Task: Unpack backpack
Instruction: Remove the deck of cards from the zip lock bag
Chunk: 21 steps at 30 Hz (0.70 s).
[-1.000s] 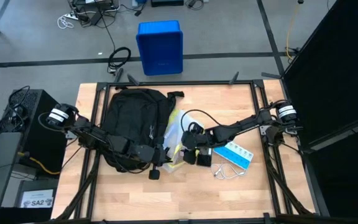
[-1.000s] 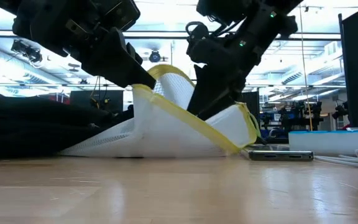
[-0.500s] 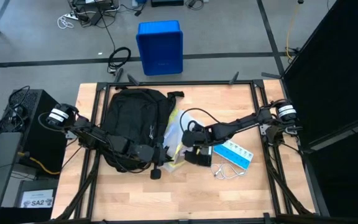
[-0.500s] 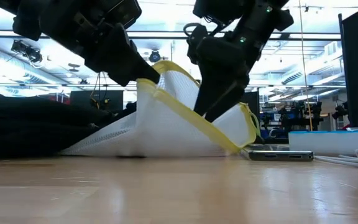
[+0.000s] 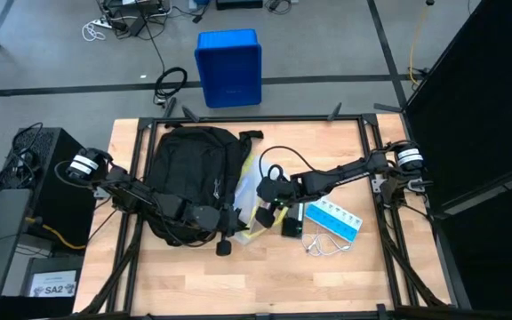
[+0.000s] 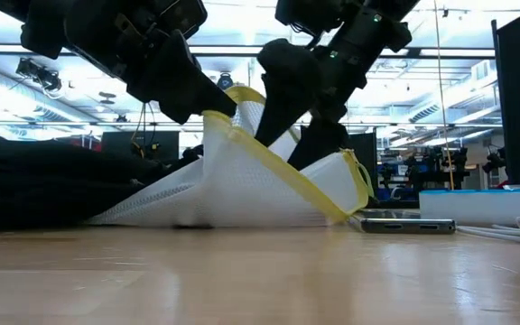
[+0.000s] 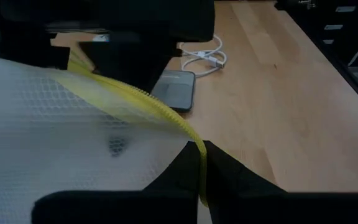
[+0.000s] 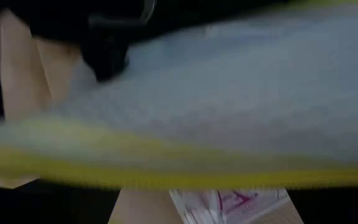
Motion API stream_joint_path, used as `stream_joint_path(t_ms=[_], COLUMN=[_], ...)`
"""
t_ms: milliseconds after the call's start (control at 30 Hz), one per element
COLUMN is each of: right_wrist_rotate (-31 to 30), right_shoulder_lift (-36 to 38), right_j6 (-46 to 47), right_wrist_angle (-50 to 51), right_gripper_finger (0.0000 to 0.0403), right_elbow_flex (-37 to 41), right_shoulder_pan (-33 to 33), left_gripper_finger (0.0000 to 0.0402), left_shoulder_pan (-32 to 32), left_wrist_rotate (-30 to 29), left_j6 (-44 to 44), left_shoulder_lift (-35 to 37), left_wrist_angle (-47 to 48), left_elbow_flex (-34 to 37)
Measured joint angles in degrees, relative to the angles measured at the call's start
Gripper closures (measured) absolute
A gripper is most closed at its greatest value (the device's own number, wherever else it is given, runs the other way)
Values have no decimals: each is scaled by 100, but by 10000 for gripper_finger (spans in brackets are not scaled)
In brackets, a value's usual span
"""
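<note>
The table (image 5: 345,276) carried the backpack (image 5: 189,169) on its left half, lying flat w/ straps toward the far edge. Just right of it lay a white mesh pouch (image 6: 242,176) w/ a yellow zip edge, half-raised. The left gripper (image 5: 225,220) sat at the pouch's near corner, fingers (image 7: 185,180) pinched shut on the yellow edge — prob. to hold the mouth up and steady the pouch so the other arm could get inside. The right gripper (image 5: 267,200) came in from the right side, fingers spread wide, tips down at the pouch opening; nothing visibly held. Its wrist view showed mostly mesh and zip close up, so I judged it was reaching in for contents. Already out on the wood, right of the pouch: a blue-white box (image 5: 338,220), a dark phone-like slab (image 7: 174,90) and a white cable (image 7: 205,55) — set well apart from the backpack, likely so unpacked items stay sorted.
</note>
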<state>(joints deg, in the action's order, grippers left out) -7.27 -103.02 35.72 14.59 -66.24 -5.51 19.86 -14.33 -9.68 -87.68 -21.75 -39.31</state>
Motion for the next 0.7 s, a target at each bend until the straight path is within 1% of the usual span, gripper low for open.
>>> stream_joint_path(t_ms=[233, 400, 500, 700], right_wrist_rotate=[0, -4, 0, -46], right_shoulder_lift=[0, 0, 0, 0], right_j6=[609, 736, 1269, 1578], right_wrist_angle=[-26, -24, 23, 718], right_gripper_finger=[38, 44, 51, 49], right_elbow_flex=[0, 0, 0, 0], right_shoulder_pan=[-3, -9, 53, 74], left_gripper_finger=[402, 402, 402, 402], left_shoulder_pan=[0, 0, 0, 0], left_wrist_rotate=[-15, -13, -14, -12], left_j6=[-109, -109, -109, -109], left_shoulder_lift=[0, 0, 0, 0], left_wrist_angle=[-64, -64, -64, -61], left_elbow_flex=[0, 0, 0, 0])
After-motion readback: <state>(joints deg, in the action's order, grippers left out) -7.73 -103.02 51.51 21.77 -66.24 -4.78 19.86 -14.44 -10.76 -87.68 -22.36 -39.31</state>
